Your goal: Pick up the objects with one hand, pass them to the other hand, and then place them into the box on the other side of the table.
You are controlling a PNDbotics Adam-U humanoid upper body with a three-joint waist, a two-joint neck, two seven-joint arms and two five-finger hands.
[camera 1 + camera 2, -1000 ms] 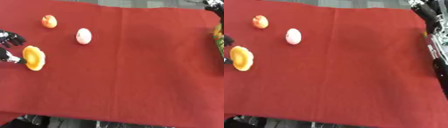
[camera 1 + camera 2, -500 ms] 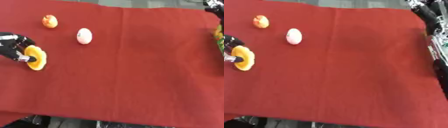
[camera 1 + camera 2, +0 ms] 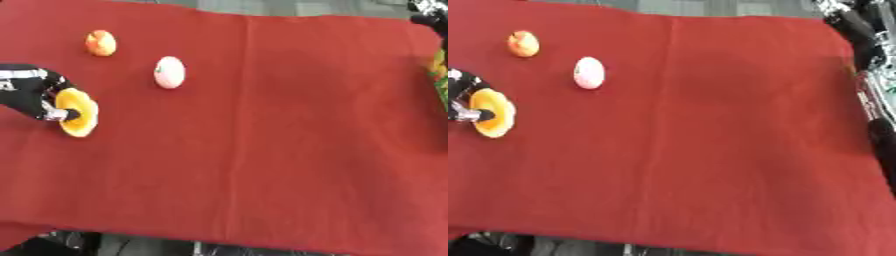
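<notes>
The yellow fruit lies close to the left edge of the table, about halfway along it, and your left hand is on it: the fingers curl round its left side, a fingertip against its middle. Nearer you than that, the red cloth runs bare all the way to the near edge, and the whole middle of the table out to the right edge is open too, so you have wide room to carry across.

Beyond the yellow fruit, well apart from it and a little further in from the left edge, sits a pale pink egg-shaped thing, standing alone. Further still, near the far left corner, is a small orange fruit, also apart from the others.

At the right edge, towards the far side, a strip of green and yellow shows, cut off by the view. Your right hand shows only partly at the far right corner; you cannot tell how its fingers stand.
</notes>
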